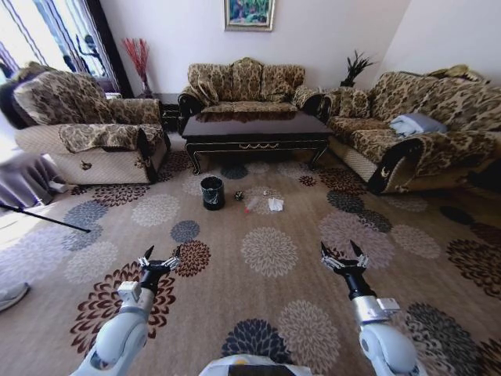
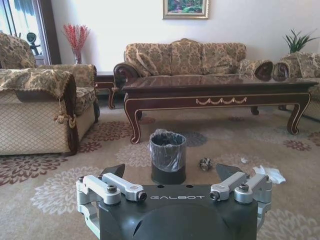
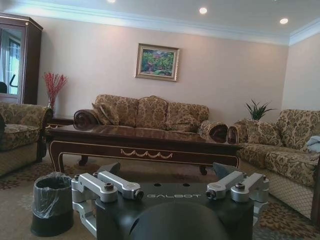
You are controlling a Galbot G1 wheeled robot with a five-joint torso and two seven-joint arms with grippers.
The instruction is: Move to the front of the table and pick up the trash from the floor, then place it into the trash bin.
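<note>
The left gripper (image 1: 160,258) is held low over the floor (image 1: 266,298), its fingers spread wide with nothing between them. Farther ahead, the trash bin (image 1: 212,193) is seen standing before the table (image 1: 254,128). Just right of the bin lies the trash (a small dark ball (image 1: 239,196), a clear bottle (image 1: 257,202), crumpled white paper (image 1: 275,204)). The right gripper (image 1: 344,254) is likewise parted and empty.
</note>
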